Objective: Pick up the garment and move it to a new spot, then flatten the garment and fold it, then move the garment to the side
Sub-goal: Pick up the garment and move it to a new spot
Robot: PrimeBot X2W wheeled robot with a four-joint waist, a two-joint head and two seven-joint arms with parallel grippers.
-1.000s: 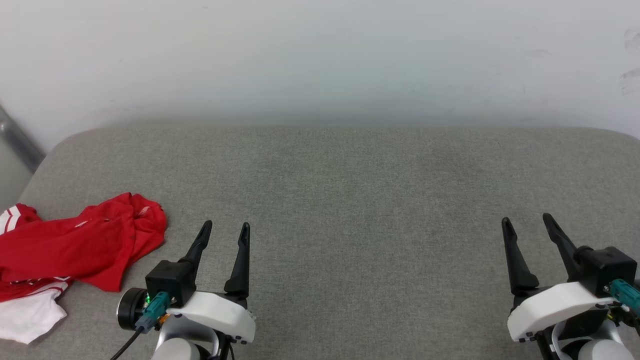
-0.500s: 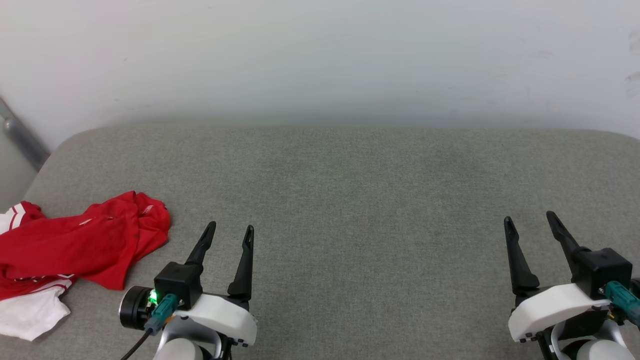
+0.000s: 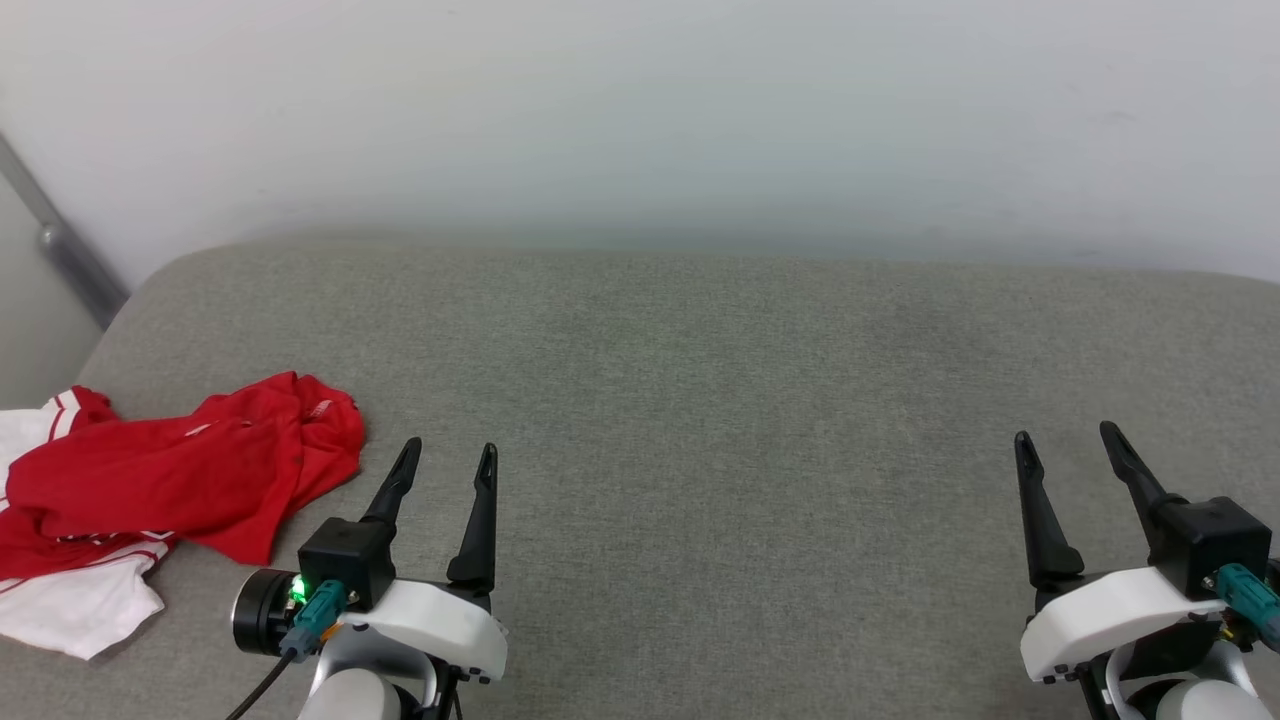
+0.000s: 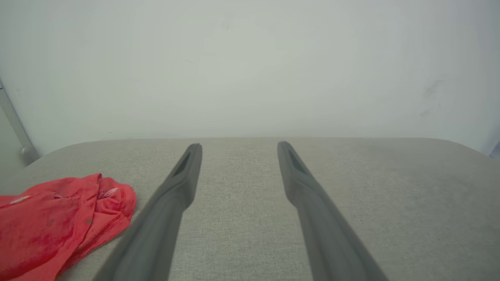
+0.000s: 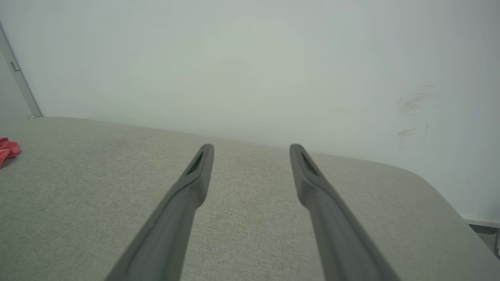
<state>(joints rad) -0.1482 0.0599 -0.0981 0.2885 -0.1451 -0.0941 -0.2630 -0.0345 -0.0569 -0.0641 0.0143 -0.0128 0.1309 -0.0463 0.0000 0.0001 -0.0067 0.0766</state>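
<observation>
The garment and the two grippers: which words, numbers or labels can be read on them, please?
No text here can be read.
On the garment: small white marks among the red folds, too small and crumpled to read.
On the left gripper and the right gripper: plain dark fingers, with no lettering that I can see.

Pretty plain setup: a big grey fabric-covered table top with rounded corners sits right up against a white wall [image 3: 640, 110]. A grey metal bar [image 3: 60, 250] slants down at the far left. There are a few dark scuff marks [image 5: 410, 103] on the wall's right side. Light's soft and even.
</observation>
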